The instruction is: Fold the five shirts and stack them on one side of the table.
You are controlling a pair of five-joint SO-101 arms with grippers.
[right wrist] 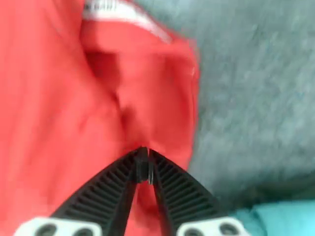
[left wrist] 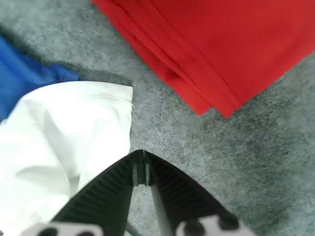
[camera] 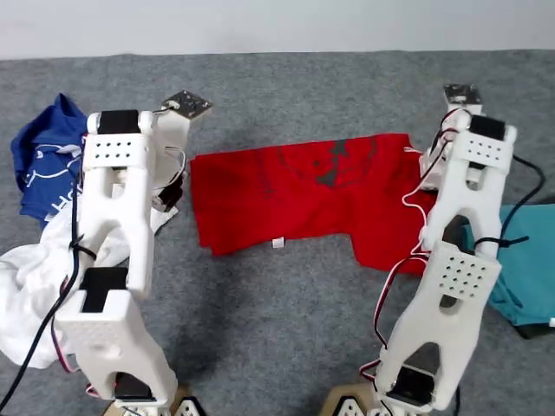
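You've got the red shirt lying long-axis across the bench: right fingers closed over its edge, left fingers closed just beside it.

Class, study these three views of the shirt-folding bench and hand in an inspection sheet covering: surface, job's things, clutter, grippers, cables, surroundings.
Surface: grey felt-like table top, partly covered between the arms.
Job's things: four shirts seen. The red shirt lies mid-table, partly folded. The blue shirt and the white shirt are bunched by the left arm. The teal shirt is by the right arm.
Clutter: nothing seen.
Grippers: left gripper is shut over bare table beside the white shirt. Right gripper is shut over the red shirt; whether it pinches cloth is unclear.
Cables: red and white wires on the right arm, black cable on the left.
Surroundings: pale wall behind the table.
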